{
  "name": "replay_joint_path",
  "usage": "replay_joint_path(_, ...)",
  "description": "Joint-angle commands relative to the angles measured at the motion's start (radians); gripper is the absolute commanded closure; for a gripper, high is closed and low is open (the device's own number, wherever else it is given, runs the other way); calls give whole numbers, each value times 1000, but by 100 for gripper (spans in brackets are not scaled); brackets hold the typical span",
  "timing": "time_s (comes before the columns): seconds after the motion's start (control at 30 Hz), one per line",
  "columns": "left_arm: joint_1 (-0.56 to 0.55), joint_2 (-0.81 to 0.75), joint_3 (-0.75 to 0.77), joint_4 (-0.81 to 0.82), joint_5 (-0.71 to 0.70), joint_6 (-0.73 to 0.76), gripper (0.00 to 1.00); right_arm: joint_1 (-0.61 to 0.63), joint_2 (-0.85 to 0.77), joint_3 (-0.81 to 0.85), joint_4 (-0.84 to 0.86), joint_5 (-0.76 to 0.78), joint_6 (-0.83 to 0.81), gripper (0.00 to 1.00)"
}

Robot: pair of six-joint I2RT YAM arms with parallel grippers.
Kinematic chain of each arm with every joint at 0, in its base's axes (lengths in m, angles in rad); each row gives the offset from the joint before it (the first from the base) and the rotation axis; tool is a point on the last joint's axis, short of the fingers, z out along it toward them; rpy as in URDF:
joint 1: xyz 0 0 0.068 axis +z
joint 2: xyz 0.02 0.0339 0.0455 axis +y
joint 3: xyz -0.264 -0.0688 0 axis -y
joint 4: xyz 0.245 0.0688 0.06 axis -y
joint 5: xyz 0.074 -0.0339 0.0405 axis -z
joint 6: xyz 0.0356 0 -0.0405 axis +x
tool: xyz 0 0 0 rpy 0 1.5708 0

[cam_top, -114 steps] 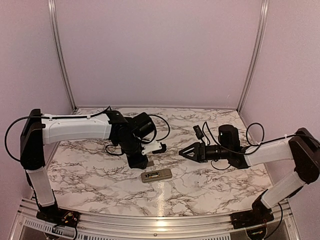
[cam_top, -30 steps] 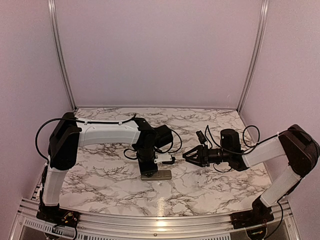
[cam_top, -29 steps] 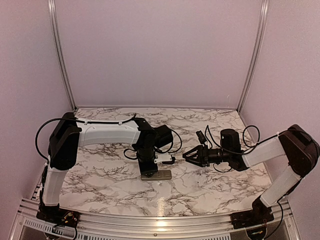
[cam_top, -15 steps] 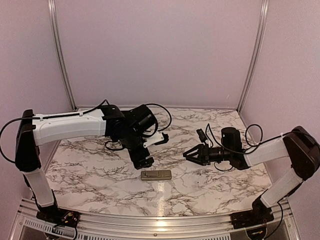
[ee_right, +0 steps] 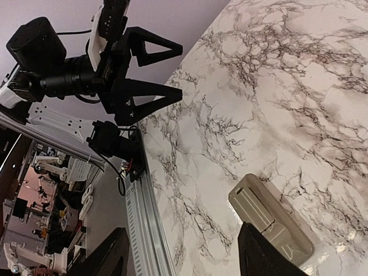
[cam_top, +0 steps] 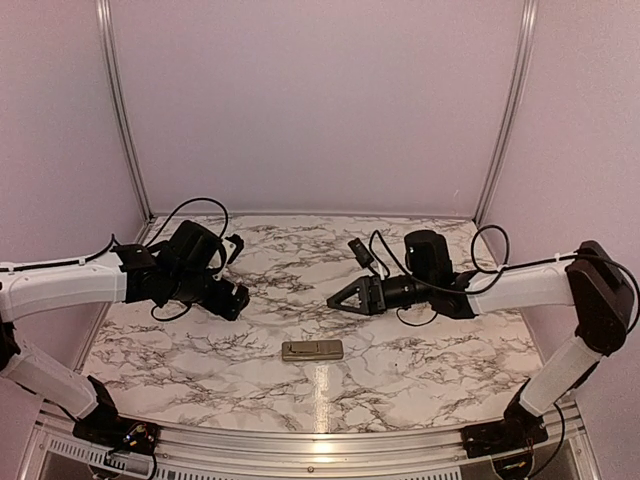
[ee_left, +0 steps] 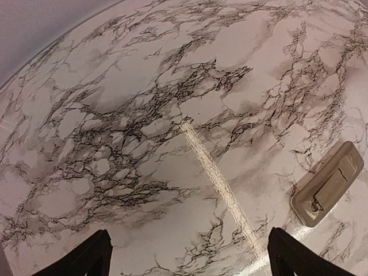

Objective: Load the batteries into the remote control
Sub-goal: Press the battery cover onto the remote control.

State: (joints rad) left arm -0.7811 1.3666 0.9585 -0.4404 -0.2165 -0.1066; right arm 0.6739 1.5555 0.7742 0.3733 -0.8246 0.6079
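Lying untouched, the remote control (cam_top: 312,350) faces back up; left gripper (cam_top: 236,298) and right gripper (cam_top: 333,301) gape empty.

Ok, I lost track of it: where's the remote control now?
In the top view the remote control lies on the marble table, centre front, apart from the right fingers behind it.

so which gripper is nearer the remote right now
The right gripper. In the top view its tips hang just behind the remote control, while the left gripper sits well off to the left.
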Motion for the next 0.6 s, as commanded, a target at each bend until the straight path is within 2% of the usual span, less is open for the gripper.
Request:
replay_joint_path(0.0, -2, -53, -87, 124, 27, -159, 1, 68, 84, 90, -84, 3, -34, 37)
replay_joint_path(0.17, -1, -72, -195, 251, 136, -206, 1, 133, 182, 187, -133, -3, -38, 37)
replay_joint_path(0.3, -2, -54, -238, 303, 150, -248, 1, 167, 254, 245, -160, -4, -27, 38)
replay_joint_path(0.4, -6, -24, -268, 395, 239, -299, 7, 187, 296, 279, -176, -3, -18, 39)
replay_joint_path(0.57, -21, 58, -263, 479, 271, -339, 19, 194, 332, 285, -196, 8, -15, 39)
